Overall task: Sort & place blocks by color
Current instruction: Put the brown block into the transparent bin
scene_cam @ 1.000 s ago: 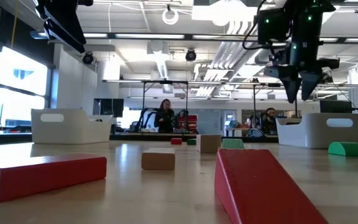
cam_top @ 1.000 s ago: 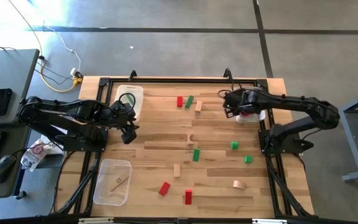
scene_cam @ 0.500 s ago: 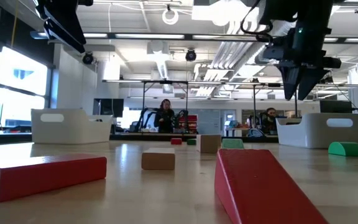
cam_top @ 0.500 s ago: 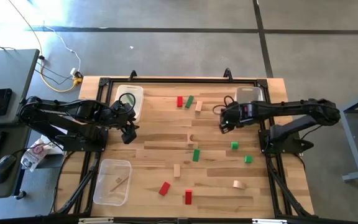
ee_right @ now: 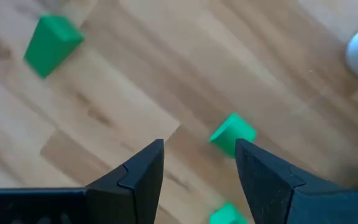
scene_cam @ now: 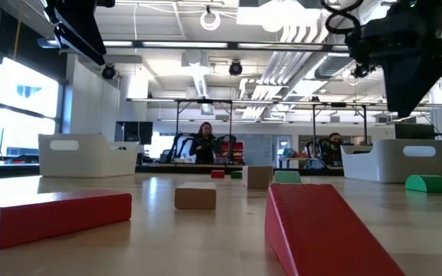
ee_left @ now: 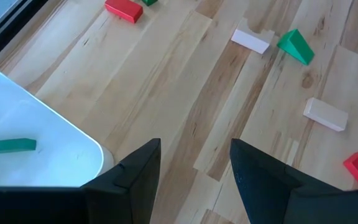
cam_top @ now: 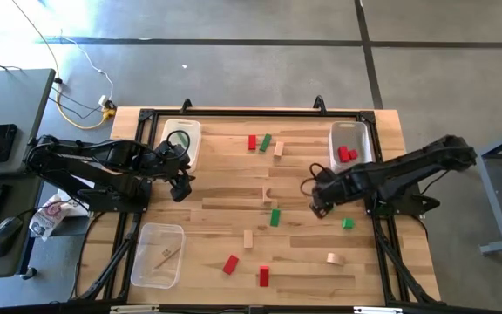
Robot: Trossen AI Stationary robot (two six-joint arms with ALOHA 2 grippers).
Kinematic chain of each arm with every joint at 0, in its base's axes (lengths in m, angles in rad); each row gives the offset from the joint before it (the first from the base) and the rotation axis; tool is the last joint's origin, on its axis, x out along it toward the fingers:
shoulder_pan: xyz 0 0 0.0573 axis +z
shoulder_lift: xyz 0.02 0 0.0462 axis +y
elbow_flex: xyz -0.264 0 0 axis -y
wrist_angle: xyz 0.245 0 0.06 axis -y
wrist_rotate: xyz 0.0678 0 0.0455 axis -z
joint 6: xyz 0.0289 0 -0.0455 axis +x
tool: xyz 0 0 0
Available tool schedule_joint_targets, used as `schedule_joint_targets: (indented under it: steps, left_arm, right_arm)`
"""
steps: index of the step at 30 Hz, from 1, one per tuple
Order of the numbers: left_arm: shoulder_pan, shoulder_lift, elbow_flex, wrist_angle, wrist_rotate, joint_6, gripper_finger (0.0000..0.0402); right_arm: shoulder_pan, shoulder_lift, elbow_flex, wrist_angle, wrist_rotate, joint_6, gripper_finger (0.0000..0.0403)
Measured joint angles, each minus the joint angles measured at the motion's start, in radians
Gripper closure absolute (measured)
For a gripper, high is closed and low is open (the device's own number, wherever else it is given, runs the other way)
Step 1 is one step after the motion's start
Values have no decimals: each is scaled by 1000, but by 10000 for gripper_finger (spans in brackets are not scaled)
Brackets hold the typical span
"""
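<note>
Red, green and plain wooden blocks lie scattered flat on the table top. My right gripper [cam_top: 318,206] hangs open above the table's middle right, fingers pointing down. A small green block [ee_right: 232,134] lies on the table beside one finger, not between them. A green wedge [ee_right: 51,36] and another green block [cam_top: 348,223] lie close by. My left gripper [cam_top: 179,187] waits open above the table at the left, beside the far-left bin [cam_top: 188,133], which holds a green bar [ee_left: 5,146].
The far-right bin [cam_top: 364,138] holds red blocks [cam_top: 347,154]. The near-left bin [cam_top: 143,262] holds a wooden piece. Red blocks [cam_top: 231,263] and a wooden arch [cam_top: 335,258] lie near the front edge; a red, a green and a wooden block [cam_top: 279,149] lie at the far middle.
My right gripper has swung from beside the far-right bin toward the table's near edge, rolling about its own axis, and now hangs over the green blocks at the middle right. It has stayed open.
</note>
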Motion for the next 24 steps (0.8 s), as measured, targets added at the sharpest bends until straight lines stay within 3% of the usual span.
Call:
schedule_joint_targets:
  steps: [14,24]
  left_arm:
    - [0,0,0,0,0,-25,222]
    - [0,0,0,1,0,-27,222]
  right_arm:
    - [214,2,0,107,-134,98,217]
    - [399,3,0,136,-137,243,217]
